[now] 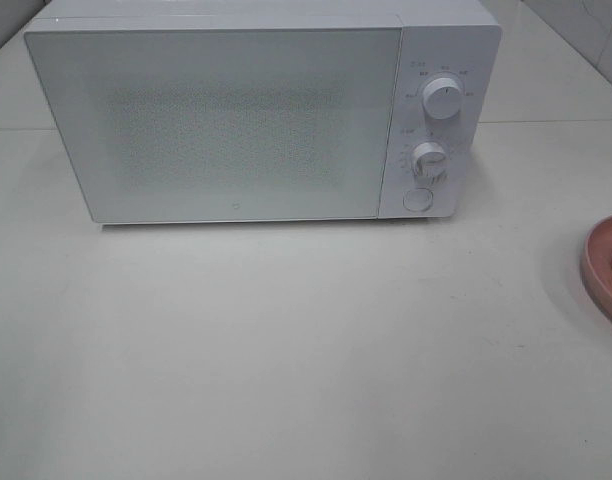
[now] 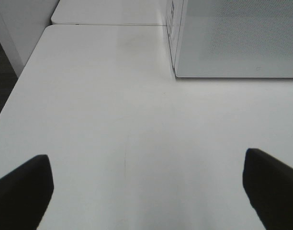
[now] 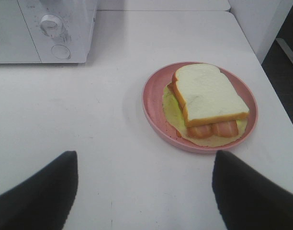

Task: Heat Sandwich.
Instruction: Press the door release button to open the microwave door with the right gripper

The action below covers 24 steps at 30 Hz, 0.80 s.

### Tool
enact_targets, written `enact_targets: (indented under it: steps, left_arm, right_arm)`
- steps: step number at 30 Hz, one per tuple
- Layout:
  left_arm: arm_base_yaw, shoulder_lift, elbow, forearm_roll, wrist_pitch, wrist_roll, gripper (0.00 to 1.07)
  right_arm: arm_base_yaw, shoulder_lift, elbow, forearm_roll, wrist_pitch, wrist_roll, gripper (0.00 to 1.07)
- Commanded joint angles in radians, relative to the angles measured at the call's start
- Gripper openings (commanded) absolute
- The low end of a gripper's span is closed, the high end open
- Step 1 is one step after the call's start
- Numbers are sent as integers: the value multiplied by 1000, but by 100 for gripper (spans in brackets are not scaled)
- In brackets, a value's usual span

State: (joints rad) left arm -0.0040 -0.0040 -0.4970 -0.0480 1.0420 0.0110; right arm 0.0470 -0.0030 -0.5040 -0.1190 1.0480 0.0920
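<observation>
We note the white counter [image 1: 286, 350] carrying a shut white microwave [image 1: 236, 110] at the far side, a pink plate [image 3: 153, 110] nearer on the right with the sandwich [image 3: 208, 93] lying on it, and left jaws and right jaws both wide apart, gripping nothing.

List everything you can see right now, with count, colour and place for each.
white table: one, white, under everything
white box-shaped microwave oven: one, white, back of the table, door shut
round white dials: two, white, stacked on the microwave's right panel
round white button: one, white, below the dials
round pink plate: one, pink, on the table to the right of the microwave
white-bread sandwich: one, white with yellowish-green and orange filling, on the plate
left gripper: one, black, open over bare table
right gripper: one, black, open, facing the plate
</observation>
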Motion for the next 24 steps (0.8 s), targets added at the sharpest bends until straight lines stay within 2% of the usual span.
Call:
enact_targets:
  steps: [1,17,24]
  left_arm:
    - [1,-29,2,-7,-7,2,101]
    - [1,-29,2,-7,-7,2,101]
    - [1,-29,2,-7,-7,2,101]
  right_arm:
    - [3,-26,0,-4,-7,-3,76]
    - [3,-26,-9,5,-17,-2,76]
    - [3,44,-39,26,-79,-2,76]
